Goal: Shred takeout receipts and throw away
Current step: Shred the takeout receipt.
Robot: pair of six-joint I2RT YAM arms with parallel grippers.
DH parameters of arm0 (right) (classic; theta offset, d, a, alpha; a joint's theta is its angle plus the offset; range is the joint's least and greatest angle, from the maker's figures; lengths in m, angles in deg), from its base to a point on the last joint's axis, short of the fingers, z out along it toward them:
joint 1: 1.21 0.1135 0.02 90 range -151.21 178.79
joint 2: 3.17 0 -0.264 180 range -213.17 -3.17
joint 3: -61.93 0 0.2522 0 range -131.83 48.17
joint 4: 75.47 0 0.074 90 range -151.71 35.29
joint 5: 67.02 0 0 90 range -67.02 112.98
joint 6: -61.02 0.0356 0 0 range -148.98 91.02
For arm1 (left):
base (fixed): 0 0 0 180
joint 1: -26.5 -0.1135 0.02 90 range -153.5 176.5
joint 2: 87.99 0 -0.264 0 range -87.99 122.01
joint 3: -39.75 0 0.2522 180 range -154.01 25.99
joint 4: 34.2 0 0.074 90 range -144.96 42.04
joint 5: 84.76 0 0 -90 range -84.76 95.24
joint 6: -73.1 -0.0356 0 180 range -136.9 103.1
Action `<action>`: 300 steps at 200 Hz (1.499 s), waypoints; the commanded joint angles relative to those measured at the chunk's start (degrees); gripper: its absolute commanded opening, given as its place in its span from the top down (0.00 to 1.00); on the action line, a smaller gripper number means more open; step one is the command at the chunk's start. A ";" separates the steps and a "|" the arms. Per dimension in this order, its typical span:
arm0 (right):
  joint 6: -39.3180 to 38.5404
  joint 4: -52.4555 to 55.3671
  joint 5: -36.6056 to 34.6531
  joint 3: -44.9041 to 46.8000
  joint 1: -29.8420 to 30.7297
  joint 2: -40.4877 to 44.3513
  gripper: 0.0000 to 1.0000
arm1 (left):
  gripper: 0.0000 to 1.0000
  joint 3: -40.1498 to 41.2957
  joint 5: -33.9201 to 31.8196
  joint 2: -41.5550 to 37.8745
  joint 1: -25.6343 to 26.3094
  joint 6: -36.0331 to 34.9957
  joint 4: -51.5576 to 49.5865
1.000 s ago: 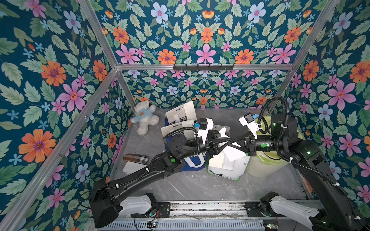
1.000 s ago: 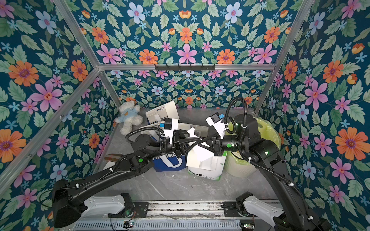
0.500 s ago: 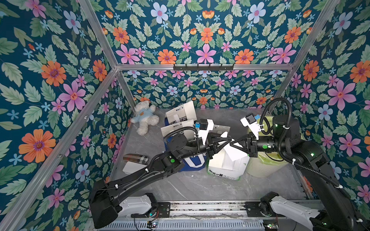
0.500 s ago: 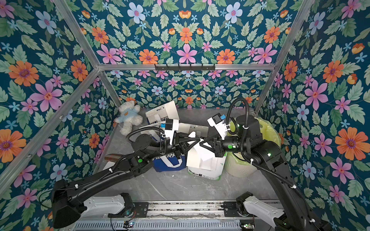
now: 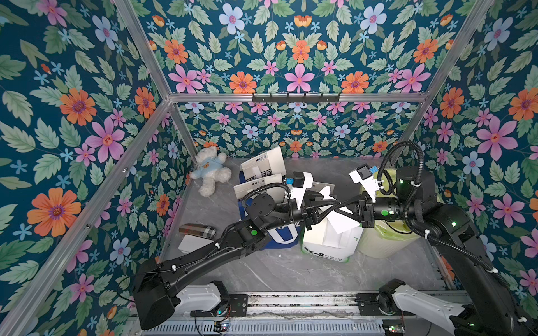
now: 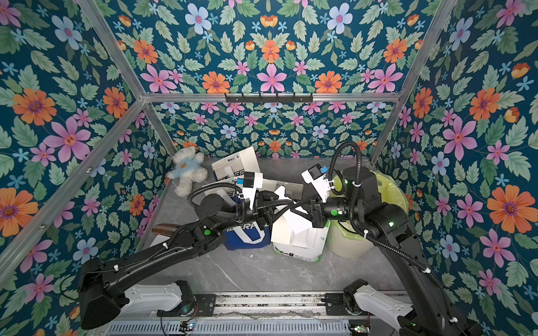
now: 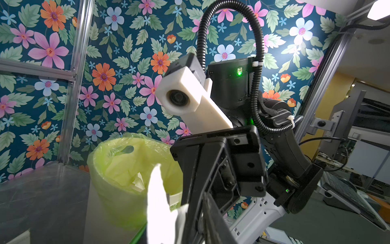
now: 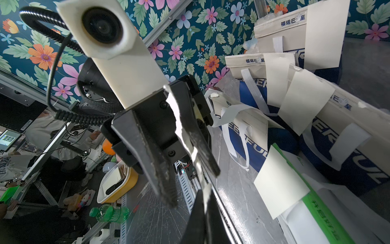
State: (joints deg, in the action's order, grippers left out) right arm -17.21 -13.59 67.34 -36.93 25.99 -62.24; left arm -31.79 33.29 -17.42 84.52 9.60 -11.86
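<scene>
Little had moved; the right gripper [image 8: 202,219] clenched a torn white paper receipt [image 8: 179,126] threading the loosely parted left gripper [image 8: 192,187].

Left gripper [image 8: 193,186] — jaws drawn a little closer about the torn receipt [image 8: 177,124].

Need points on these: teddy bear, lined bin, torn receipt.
teddy bear [image 5: 210,170], in a top view, on its blue shirt.
lined bin [image 7: 109,196], left wrist view, on its outer front wall.
torn receipt [image 8: 173,103], right wrist view, on the strip's upper end.

Visible are 4 whole receipts [image 8: 305,103], 3 blue bags [image 5: 281,235], 1 white bag [image 5: 326,250], 1 lined bin [image 5: 384,241] and 1 teddy bear [image 5: 211,171].
</scene>
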 commanded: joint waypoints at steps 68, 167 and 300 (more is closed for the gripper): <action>-1.85 -0.13 -2.23 -0.18 0.12 0.32 1.00 | 1.00 0.49 -3.21 -1.01 -0.10 0.61 2.31; -13.07 -2.52 -40.15 6.47 20.26 5.26 1.00 | 1.00 -2.88 -22.37 3.68 -0.07 10.47 -4.04; 2.58 22.40 -69.80 -10.22 4.27 2.59 1.00 | 1.00 -25.59 -17.12 17.21 0.74 4.08 -21.91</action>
State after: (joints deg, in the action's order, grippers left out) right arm -23.15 -5.35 0.48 -42.79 40.86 -57.76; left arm -49.43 9.25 -6.39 84.76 15.72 -27.44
